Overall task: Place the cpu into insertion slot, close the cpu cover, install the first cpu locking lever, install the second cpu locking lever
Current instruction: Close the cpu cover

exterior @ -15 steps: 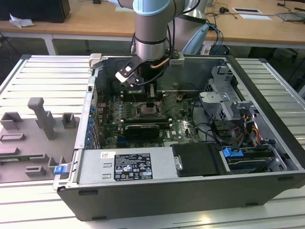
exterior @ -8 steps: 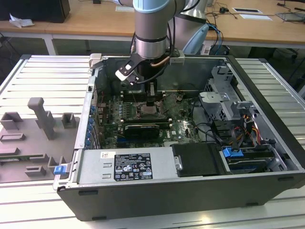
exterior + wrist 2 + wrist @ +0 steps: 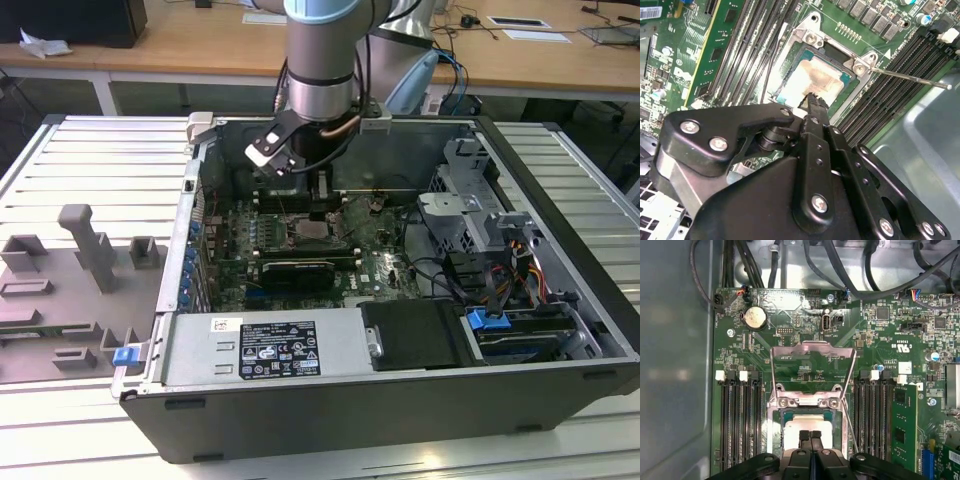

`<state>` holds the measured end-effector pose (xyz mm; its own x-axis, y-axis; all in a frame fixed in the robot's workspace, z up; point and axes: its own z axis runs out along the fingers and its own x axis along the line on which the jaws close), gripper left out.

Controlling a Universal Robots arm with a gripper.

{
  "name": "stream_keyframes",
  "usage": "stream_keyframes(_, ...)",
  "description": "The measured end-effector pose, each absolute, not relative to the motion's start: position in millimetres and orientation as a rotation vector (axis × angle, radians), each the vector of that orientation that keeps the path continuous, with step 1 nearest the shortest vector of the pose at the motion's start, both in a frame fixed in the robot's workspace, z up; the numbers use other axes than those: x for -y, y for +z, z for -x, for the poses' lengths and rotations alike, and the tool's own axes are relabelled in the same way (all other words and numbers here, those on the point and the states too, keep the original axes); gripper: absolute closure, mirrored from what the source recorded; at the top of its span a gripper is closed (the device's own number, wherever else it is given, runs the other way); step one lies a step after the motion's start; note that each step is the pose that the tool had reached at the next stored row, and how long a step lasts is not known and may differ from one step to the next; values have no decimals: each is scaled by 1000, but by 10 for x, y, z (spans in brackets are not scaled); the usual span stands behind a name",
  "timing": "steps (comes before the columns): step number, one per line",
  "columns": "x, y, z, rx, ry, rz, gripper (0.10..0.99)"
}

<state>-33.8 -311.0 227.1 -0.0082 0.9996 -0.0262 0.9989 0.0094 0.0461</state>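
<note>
cpu [image 3: 807,427]: lies flat in the insertion slot [image 3: 774,432], pale metal top facing up, near the middle of the motherboard [image 3: 875,340]; also in the second wrist view [image 3: 815,80].
cpu cover [image 3: 812,346]: swung up off the slot on its hinge, with green board showing through its square opening; it does not lie over the cpu.
locking lever [image 3: 910,78]: a thin metal rod standing free, angled away from one corner of the slot, over the memory slots [image 3: 890,95].
gripper [image 3: 810,436]: fingertips pressed together with nothing between them, directly over the cpu's top near one edge; I cannot tell whether they touch it. In the second wrist view [image 3: 812,101] the tips end at the edge of the pale top.
arm [image 3: 320,60]: reaches straight down into the open computer case [image 3: 300,410], over the board's middle.
memory slots: long black rows flank the insertion slot on two sides.
coin battery [image 3: 755,317]: near the board's edge beyond the raised cover.
black card [image 3: 295,272]: lies across the board just beside the slot, toward the case's near wall.
</note>
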Motion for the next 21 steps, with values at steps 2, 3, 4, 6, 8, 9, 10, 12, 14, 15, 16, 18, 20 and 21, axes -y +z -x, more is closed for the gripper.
stream_keyframes(2, 3110, 2293, 336, -2195, 21, -2176, 980)
stream_keyframes(3, 3110, 2307, 336, -2195, 21, -2176, 980)
stream_keyframes(4, 3110, 2320, 335, -2196, 20, -2176, 980)
stream_keyframes(6, 3110, 2349, 334, -2196, 19, -2177, 980)
stream_keyframes(8, 3110, 2401, 333, -2197, 18, -2177, 980)
stream_keyframes(9, 3110, 2425, 326, -2197, 18, -2178, 980)
stream_keyframes(10, 3110, 2446, 300, -2199, 14, -2179, 980)
stream_keyframes(12, 3110, 2528, 262, -2201, 9, -2182, 980)
stream_keyframes(14, 3110, 2555, 239, -2202, 7, -2183, 980)
stream_keyframes(15, 3110, 2562, 228, -2203, 6, -2183, 980)
stream_keyframes(16, 3110, 2566, 216, -2203, 5, -2184, 980)
stream_keyframes(18, 3110, 2572, 168, -2205, 1, -2185, 980)
stream_keyframes(20, 3110, 2572, 117, -2206, -1, -2186, 980)
stream_keyframes(21, 3110, 2572, 103, -2206, -1, -2186, 980)
